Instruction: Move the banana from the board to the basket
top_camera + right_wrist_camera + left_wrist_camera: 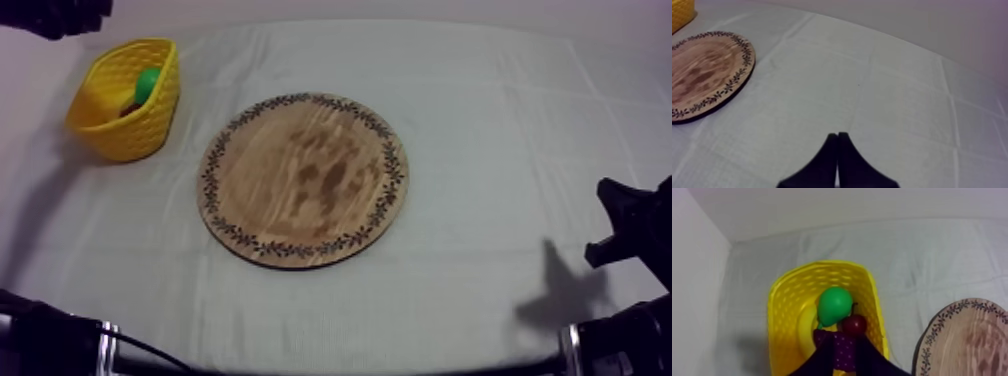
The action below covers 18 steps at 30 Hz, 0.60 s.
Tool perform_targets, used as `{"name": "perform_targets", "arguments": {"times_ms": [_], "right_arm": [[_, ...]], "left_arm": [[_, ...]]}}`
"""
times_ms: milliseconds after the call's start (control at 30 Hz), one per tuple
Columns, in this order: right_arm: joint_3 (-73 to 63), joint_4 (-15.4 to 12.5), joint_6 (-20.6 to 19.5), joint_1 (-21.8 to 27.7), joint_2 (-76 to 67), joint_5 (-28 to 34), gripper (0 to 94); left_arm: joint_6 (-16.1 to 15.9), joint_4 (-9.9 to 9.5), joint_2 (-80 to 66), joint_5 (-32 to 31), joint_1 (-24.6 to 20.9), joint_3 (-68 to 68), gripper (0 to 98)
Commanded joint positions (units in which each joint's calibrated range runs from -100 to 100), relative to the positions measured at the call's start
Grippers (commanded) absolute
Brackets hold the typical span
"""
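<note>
A grey-white cloth covers the counter [480, 120], with the wooden board [305, 180] at its middle, bare. The yellow basket [150, 130] sits at ten o'clock from the board. The banana [806, 330] lies inside it against the wall, beside a pear [834, 305], a small red fruit [854, 324] and grapes [844, 353]. The left claw [841, 338] hangs over the basket, released, gripping nothing. The right claw [837, 136] is clenched empty at three o'clock from the board. The task looks done; seemingly only drawing the left arm away is left.
</note>
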Motion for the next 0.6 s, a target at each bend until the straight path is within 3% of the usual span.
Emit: {"name": "perform_targets", "arguments": {"times_ms": [0, 267, 567], "right_arm": [[-0.03, 0.0, 0.0, 0.0, 0.0, -0.03, 0.3], [-0.03, 0.0, 0.0, 0.0, 0.0, -0.03, 0.3], [-0.03, 0.0, 0.0, 0.0, 0.0, -0.03, 0.3]], "left_arm": [[-0.95, 0.34, -9.11, -1.57, 0.02, 6.73, 16.3], [-2.78, 1.11, -31.7, -6.43, 0.35, 26.09, 13.5], [-4.54, 4.73, -54.79, -10.18, -0.72, 43.58, 11.2]]}}
